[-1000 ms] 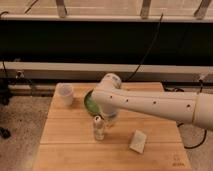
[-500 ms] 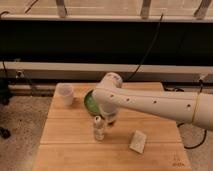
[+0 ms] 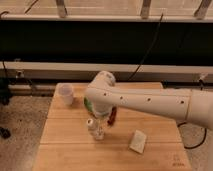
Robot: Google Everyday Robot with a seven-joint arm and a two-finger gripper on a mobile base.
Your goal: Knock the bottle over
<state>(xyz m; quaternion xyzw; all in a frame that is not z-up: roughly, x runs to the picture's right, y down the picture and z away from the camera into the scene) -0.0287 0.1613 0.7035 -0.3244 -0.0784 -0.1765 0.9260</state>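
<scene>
Camera view shows the bottle [image 3: 94, 128] leaning near the surface [image 3: 65, 150] centre, with the claw [image 3: 102, 131] just at its 3 o'clock, opening impossible to tell, so I think a short sideways push toward 9 o'clock, high near the cap, should tip it over.

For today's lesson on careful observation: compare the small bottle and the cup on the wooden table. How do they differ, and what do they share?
The bottle is slim and clear with a white cap; the cup is wider, translucent white and open-topped. The bottle leans mid-table right by the gripper; the cup stands alone at the table's far left corner. Only the cup is upright; both are about equally tall.
</scene>
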